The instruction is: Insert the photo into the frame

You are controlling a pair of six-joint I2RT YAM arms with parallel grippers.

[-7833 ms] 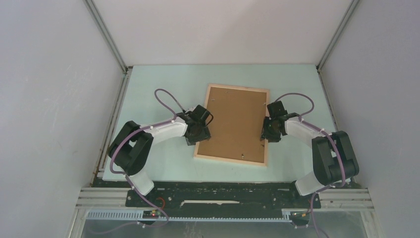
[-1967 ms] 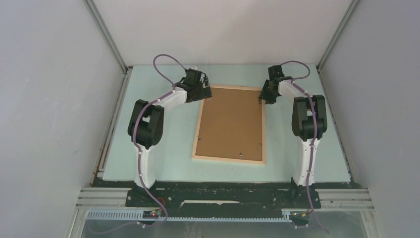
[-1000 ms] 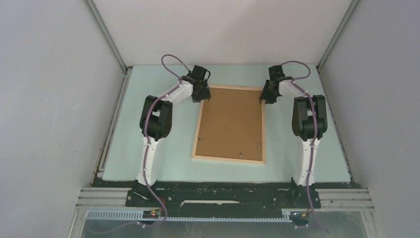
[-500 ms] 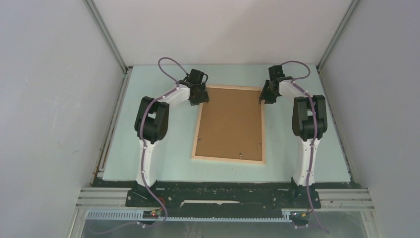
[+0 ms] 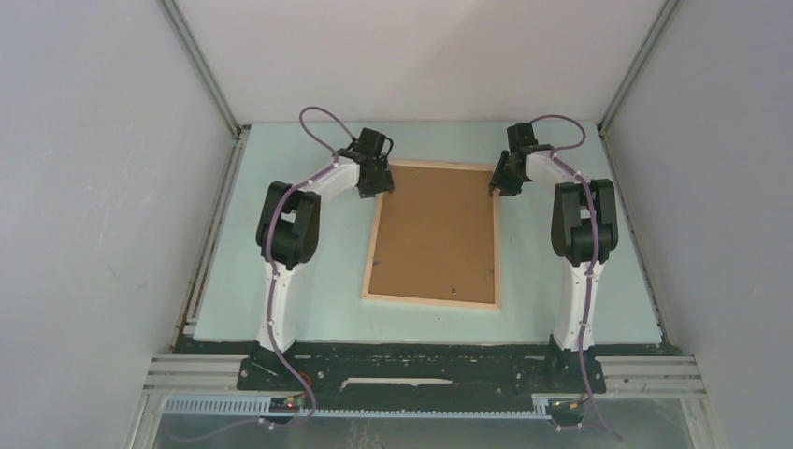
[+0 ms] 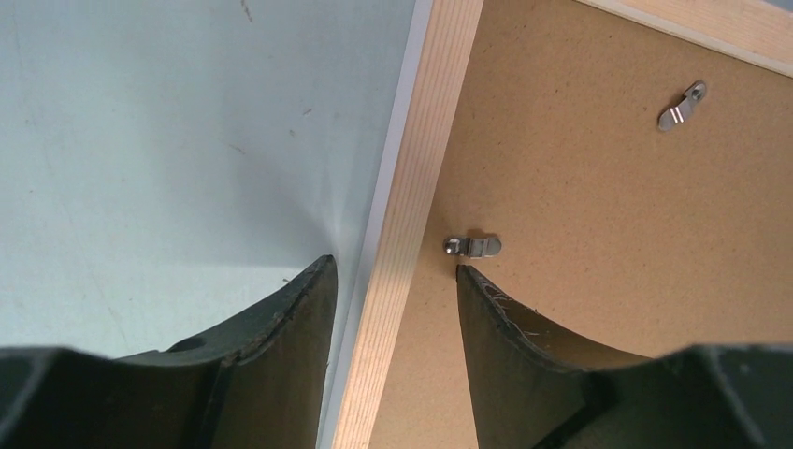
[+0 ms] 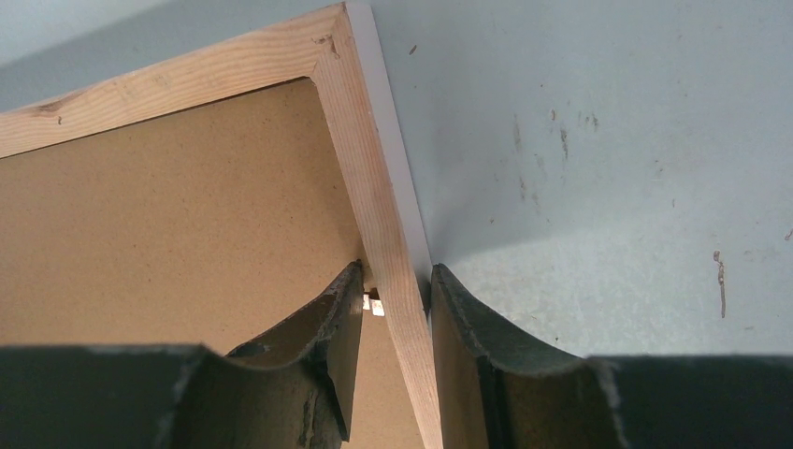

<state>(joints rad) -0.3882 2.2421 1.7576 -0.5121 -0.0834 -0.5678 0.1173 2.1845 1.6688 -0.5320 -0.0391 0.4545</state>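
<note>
Face down at the middle of the table (image 5: 327, 281), the frame (image 5: 374, 245) shows only its brown backing board (image 5: 436, 234). The photo is in none of my views, so I cannot tell whether it lies beneath. At the frame's far right corner my right gripper (image 7: 395, 269) appears to pinch the wooden rail, likely to steady it. At the far left corner my left gripper (image 6: 393, 267) straddles the rail, jaws apart and clear of it, one finger beside a metal clip (image 6: 473, 245) that I judge is its target.
</note>
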